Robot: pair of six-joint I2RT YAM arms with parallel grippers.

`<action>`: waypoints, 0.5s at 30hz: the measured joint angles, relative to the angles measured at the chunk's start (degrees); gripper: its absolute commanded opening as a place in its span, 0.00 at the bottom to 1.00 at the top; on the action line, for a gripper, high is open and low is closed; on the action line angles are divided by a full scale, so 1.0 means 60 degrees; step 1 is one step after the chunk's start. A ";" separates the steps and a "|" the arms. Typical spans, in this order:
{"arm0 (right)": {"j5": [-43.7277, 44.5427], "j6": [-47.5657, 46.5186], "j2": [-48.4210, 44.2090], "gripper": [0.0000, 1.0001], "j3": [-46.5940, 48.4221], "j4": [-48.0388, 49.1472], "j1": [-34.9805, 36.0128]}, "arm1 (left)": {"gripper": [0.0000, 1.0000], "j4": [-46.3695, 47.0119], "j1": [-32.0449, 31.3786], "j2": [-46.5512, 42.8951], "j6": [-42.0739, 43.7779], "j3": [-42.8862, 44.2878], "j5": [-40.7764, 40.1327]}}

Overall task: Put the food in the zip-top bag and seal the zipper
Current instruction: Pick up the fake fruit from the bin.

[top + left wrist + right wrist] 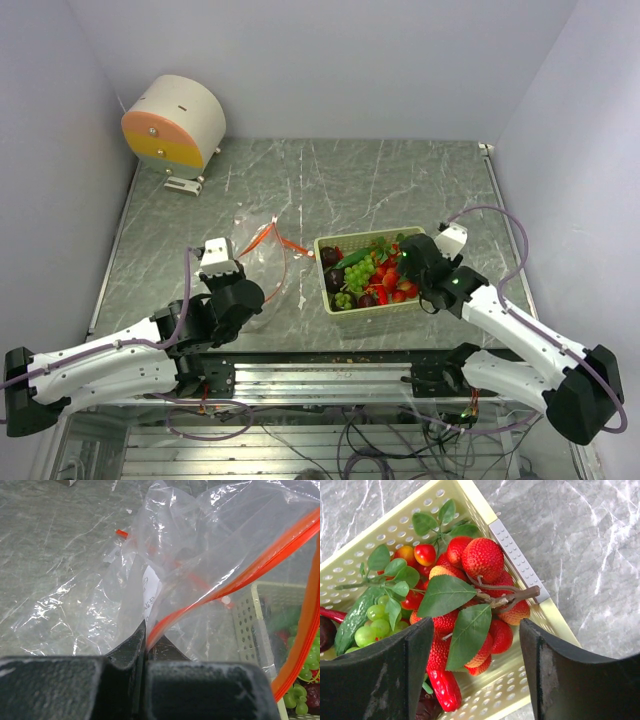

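The clear zip-top bag (pixel 262 262) lies left of the pale green basket (pixel 364 306), its orange-red zipper (pixel 268 236) open and arched. My left gripper (pixel 236 283) is shut on the zipper strip (pixel 210 599) at the bag's mouth, as the left wrist view shows. The food (pixel 368 277), lychees (pixel 481 559), green grapes (pixel 372 625), a red chili (pixel 445 689) and dark purple pieces, sits in the basket (pixel 390 527). My right gripper (pixel 408 268) is open just above the lychee cluster on its leafy twig, its fingers (pixel 415 652) either side of it.
A round cream and orange device (pixel 175 122) stands at the back left. A metal rail (pixel 330 362) runs along the table's near edge. White walls close in on both sides and behind.
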 measured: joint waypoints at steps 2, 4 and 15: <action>0.0000 -0.0022 0.0051 0.62 -0.0102 0.0262 -0.0073 | 0.07 0.0007 0.0000 -0.0011 0.0011 0.0000 0.0047; 0.0004 -0.0015 0.0109 0.61 -0.0182 0.0455 -0.0138 | 0.07 0.0007 0.0000 -0.0004 0.0015 0.0000 0.0087; -0.0047 -0.0157 0.0459 0.50 -0.0820 0.1504 -0.0634 | 0.07 0.0087 0.0000 0.0135 0.0175 0.0000 0.0149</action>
